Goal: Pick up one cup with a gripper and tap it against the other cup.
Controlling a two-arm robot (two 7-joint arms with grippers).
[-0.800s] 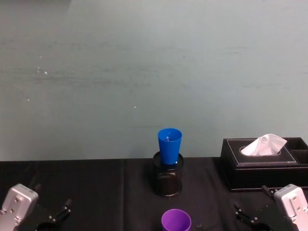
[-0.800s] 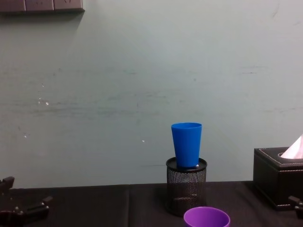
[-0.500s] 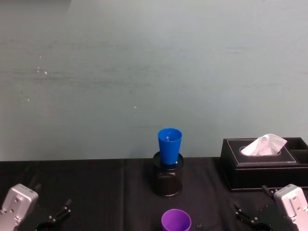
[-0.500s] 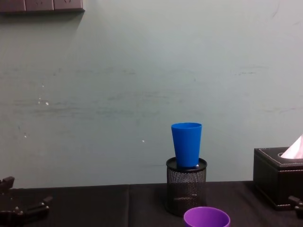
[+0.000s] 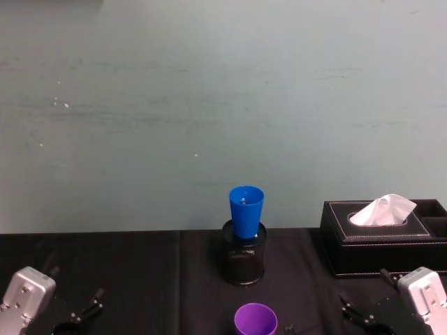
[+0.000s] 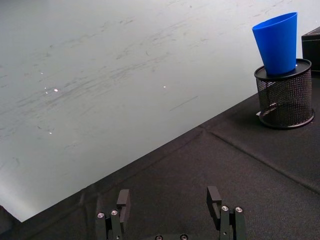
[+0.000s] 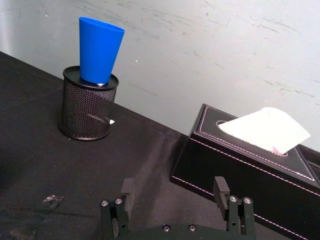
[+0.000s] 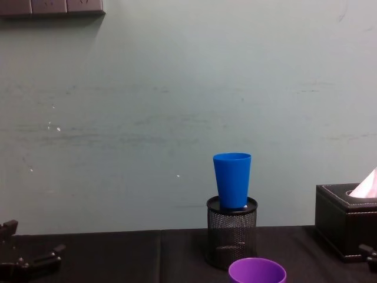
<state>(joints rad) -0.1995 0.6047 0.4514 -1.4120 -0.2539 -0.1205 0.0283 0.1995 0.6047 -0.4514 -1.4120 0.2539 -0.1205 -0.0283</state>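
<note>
The purple cup (image 5: 255,319) stands upright at the near middle of the black tabletop, its rim also showing in the chest view (image 8: 257,271). The blue cup (image 5: 246,211) stands on a black mesh holder (image 5: 244,262) just behind it, seen from the side in the chest view (image 8: 232,180). My left gripper (image 6: 169,197) hangs open over bare cloth at the near left (image 5: 80,315), far from the blue cup (image 6: 276,42). At the near right, my right gripper (image 7: 173,186) is open and holds nothing (image 5: 360,317); the blue cup (image 7: 99,49) lies beyond it.
A black tissue box (image 5: 380,237) with a white tissue sticking up stands at the right, close ahead of the right gripper (image 7: 240,155). A pale wall closes off the back of the table. Bare black cloth (image 6: 190,170) stretches across the left half.
</note>
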